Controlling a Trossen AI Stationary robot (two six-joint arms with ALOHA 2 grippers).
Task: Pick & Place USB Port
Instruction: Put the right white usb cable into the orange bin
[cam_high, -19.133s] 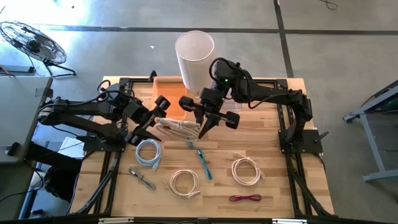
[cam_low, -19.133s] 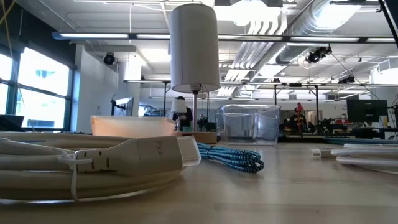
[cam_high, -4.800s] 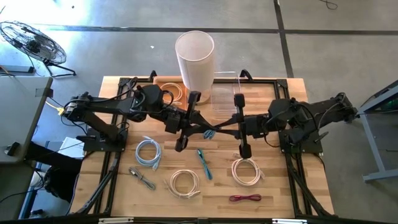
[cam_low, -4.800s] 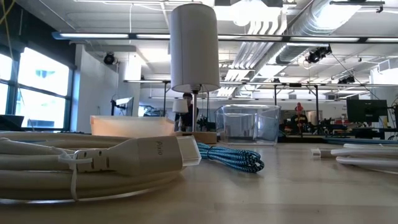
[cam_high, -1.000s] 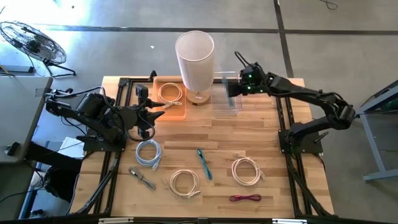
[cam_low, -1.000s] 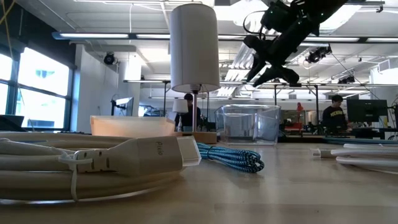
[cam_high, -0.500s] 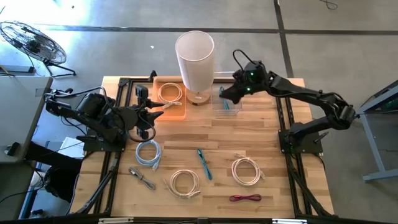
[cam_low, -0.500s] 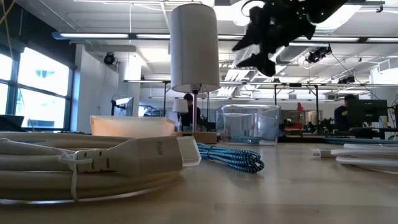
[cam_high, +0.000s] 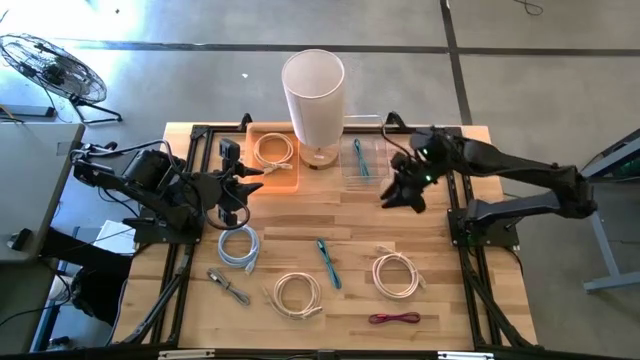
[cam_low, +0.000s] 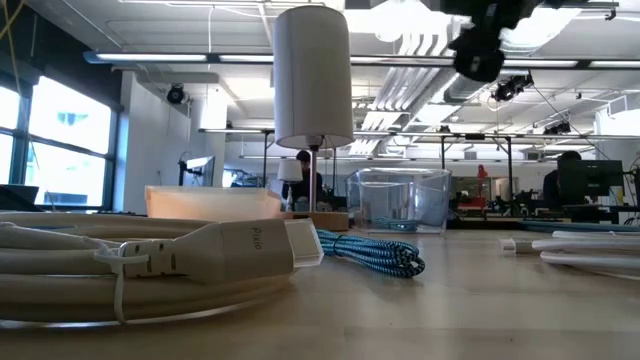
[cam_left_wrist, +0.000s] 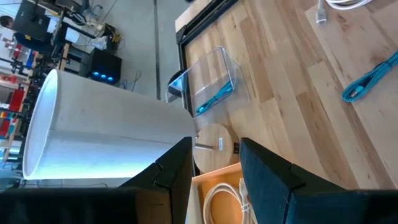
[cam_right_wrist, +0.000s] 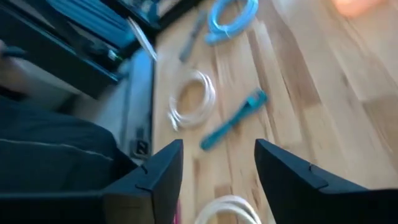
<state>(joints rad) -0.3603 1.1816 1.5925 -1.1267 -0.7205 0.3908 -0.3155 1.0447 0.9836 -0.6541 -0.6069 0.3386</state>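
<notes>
Wooden slats make up the table, with the tall white cylindrical lamp at its back edge, the orange tray holding a cream cable coil just beside it on one side and the clear plastic box on the other. A teal cable already lies inside that box, so the step in hand looks like the next fetch: the right gripper, jaws apart and empty over bare wood beside the box, would do well to line up along the teal cable lying loose at the table's middle, come down squarely on its thicker plug end, and keep clear of the white coils nearby. Half a second ago that gripper hung over the box; it has since swung off to the right. The left gripper waits unmoved near the tray, jaws parted, holding nothing.
</notes>
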